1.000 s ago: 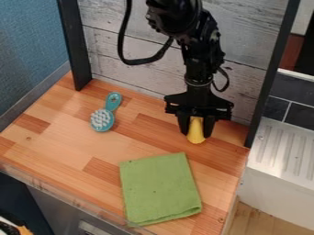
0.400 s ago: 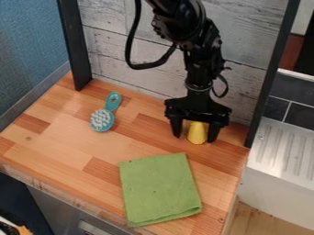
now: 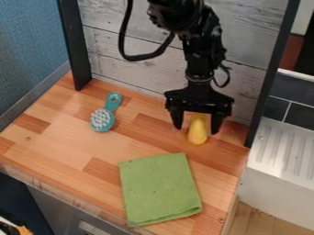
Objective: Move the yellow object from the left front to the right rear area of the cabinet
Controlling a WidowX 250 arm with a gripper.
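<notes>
1. Nearest: a grey drawer front (image 3: 52, 209) under the worktop's front edge.
2. Next, on the wood-block worktop (image 3: 67, 144): a folded green cloth (image 3: 160, 189), lying flat, right of centre in the view.
3. Beyond the cloth: the yellow object (image 3: 197, 132), smooth and tapered, its wider, rounded end towards the camera. Position: on the worktop's right rear area as seen, near the right-hand black upright post (image 3: 270, 75). Material: cannot tell.
4. Tool: black two-finger gripper (image 3: 195, 129), pointing down over the yellow object. Fingers well parted, one on each side of the object, with a visible gap at either side. Grip: none; the tool has hold of nothing. Whether the fingertips meet the worktop: cannot tell.
5. Left of the gripper in the view, well apart from it: a teal brush (image 3: 102, 120) with pale bristles facing up, its handle directed towards the rear.
6. Farthest: a backboard of pale grey wooden planks (image 3: 138, 78). The black jointed arm (image 3: 199, 57) hangs in front of it, with a looped black cable (image 3: 122, 43) alongside.
</notes>
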